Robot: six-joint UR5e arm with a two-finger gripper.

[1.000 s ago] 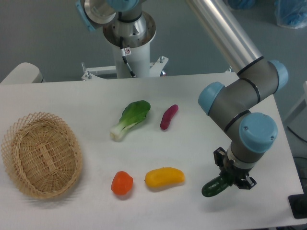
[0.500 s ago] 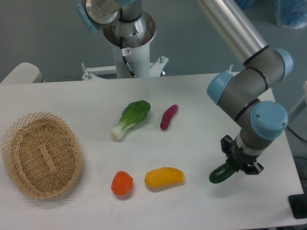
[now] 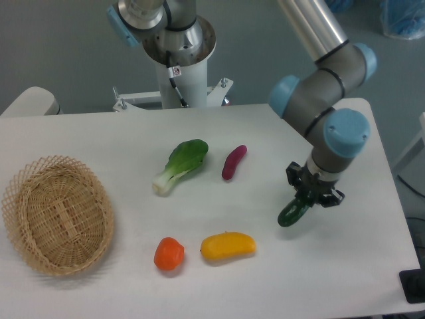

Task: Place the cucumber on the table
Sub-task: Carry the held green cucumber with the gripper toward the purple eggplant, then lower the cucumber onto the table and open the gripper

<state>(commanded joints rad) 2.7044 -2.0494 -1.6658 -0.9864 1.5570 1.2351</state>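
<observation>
The dark green cucumber (image 3: 292,212) hangs tilted over the right part of the white table (image 3: 133,133), its lower tip pointing down-left. My gripper (image 3: 312,193) is shut on its upper end, with the blue and grey wrist directly above. Whether the cucumber's low tip touches the tabletop I cannot tell.
A yellow pepper (image 3: 228,245) and an orange-red tomato (image 3: 169,254) lie near the front edge, left of the cucumber. A bok choy (image 3: 180,164) and a purple eggplant (image 3: 234,161) lie in the middle. A wicker basket (image 3: 56,214) sits at the far left. The arm's base (image 3: 179,60) stands behind.
The gripper with the cucumber has moved up the image, away from the front edge and slightly left of where it was half a second ago. The other items have not moved.
</observation>
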